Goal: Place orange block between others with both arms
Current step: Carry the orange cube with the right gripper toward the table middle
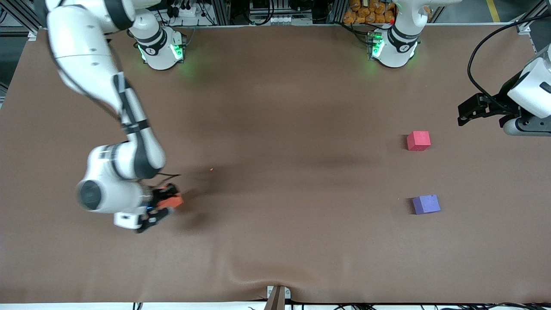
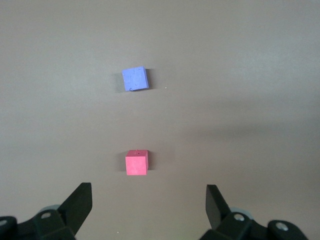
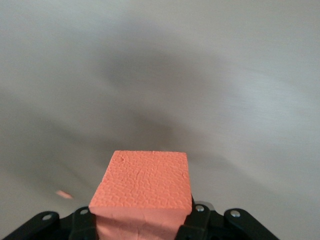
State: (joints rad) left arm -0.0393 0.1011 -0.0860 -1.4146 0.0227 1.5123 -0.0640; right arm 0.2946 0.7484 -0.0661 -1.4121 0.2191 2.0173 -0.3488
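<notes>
The right tool (image 1: 165, 202) is clamped on the orange block (image 1: 173, 201), low over the counter (image 1: 275, 129) at the right arm's end. The left tool (image 1: 471, 112), fingers apart, waits high above the red-pink cube (image 1: 418, 141); the purple-blue cube (image 1: 426, 204) lies nearer the front camera. The block shows only partly seated between the fingers, so it might slip during a handover.

Obscured: orange block (image 3: 142, 197) lower part cut by right wrist view's edge; left arm (image 1: 531, 92) cropped at front view's edge; tiny orange speck (image 1: 211, 169) unidentifiable.
</notes>
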